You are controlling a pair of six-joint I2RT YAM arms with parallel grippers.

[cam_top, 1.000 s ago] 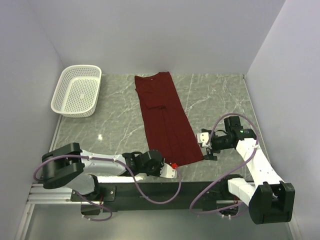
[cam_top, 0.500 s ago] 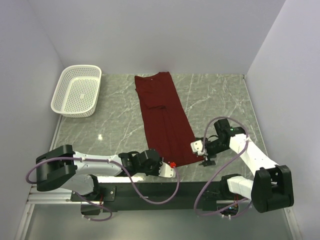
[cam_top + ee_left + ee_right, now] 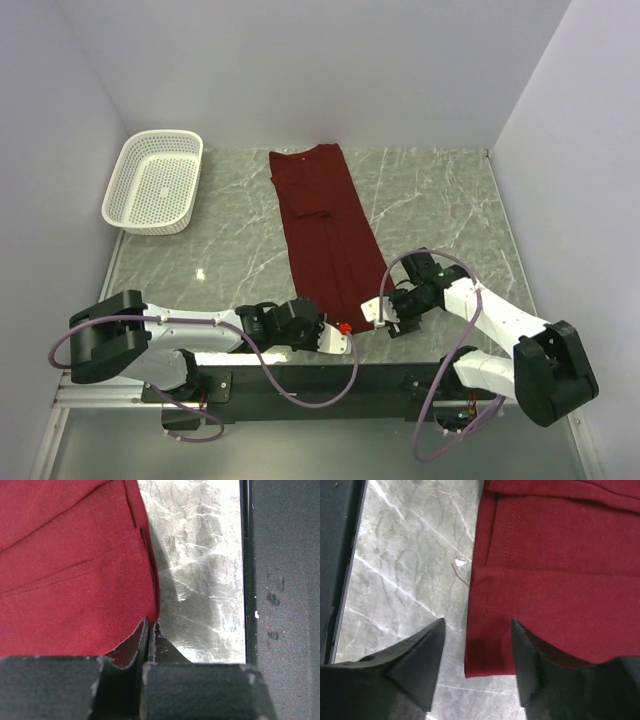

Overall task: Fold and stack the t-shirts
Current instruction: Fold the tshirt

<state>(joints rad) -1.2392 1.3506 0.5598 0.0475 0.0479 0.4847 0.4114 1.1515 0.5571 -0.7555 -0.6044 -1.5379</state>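
Two near-hem corners of the t-shirt (image 3: 325,230), its length running away: left tool (image 3: 150,630) clamped on one, right tool (image 3: 476,647) apart astride the other.

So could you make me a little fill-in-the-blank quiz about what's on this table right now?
The t-shirt is dark ____. The basket is ____ in colour. The left pincer is ____ on the shirt's corner. The right pincer stands ____ astride the shirt's edge.
Missing words: red, white, shut, open.
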